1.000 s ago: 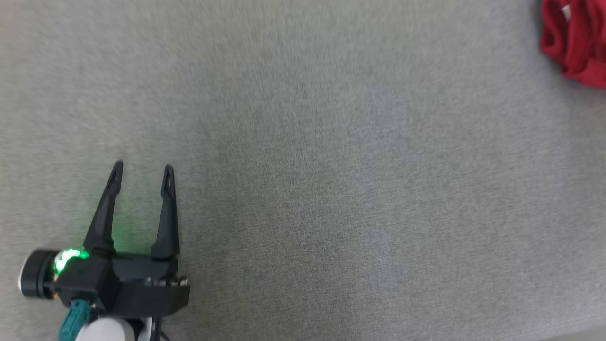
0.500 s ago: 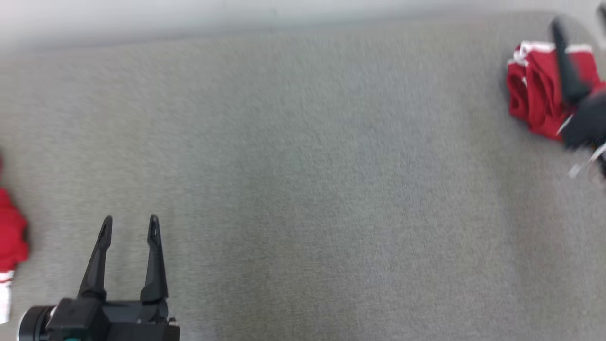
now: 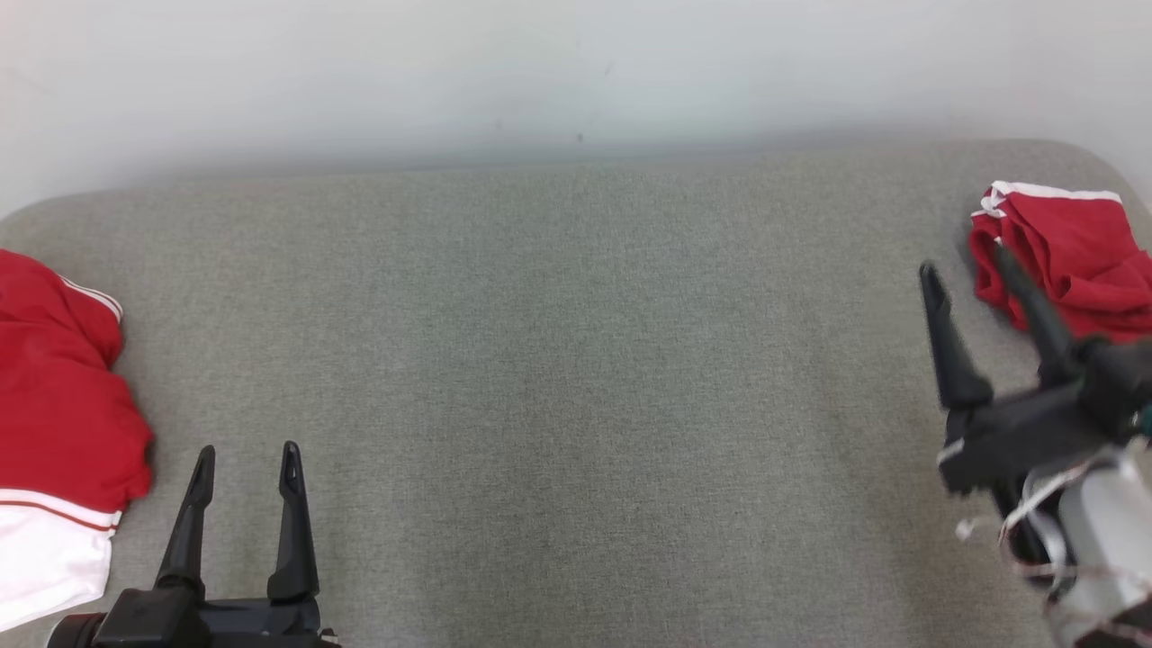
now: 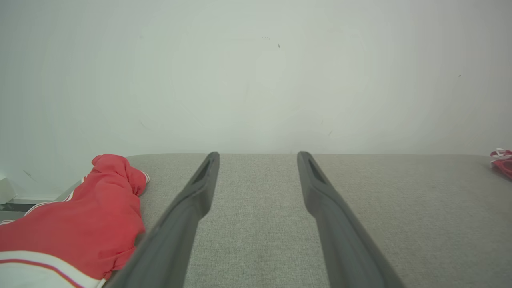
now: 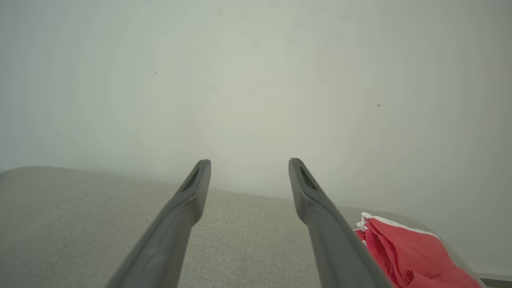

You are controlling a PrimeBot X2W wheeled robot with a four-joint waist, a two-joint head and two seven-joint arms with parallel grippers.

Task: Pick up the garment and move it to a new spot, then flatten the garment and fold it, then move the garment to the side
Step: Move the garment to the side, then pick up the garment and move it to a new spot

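Note:
The garment lies bunched at the left end of the grey cushioned surface, red with a white panel and a thin red stripe at its near edge. In the left wrist view the garment sits left of my fingers. My left gripper is open and empty, a little right of the garment and apart from it; its open jaws point at the wall. My right gripper is open and empty at the far right, and the right wrist view shows the gripper above the surface.
A second bunched red garment with a white edge band lies at the far right corner, just beyond my right fingertips and low right in the right wrist view. A pale wall backs the surface.
The head camera has tilted up, so the wall and both red garments have come into view. My right gripper has come into the picture at the right. Both grippers stay open.

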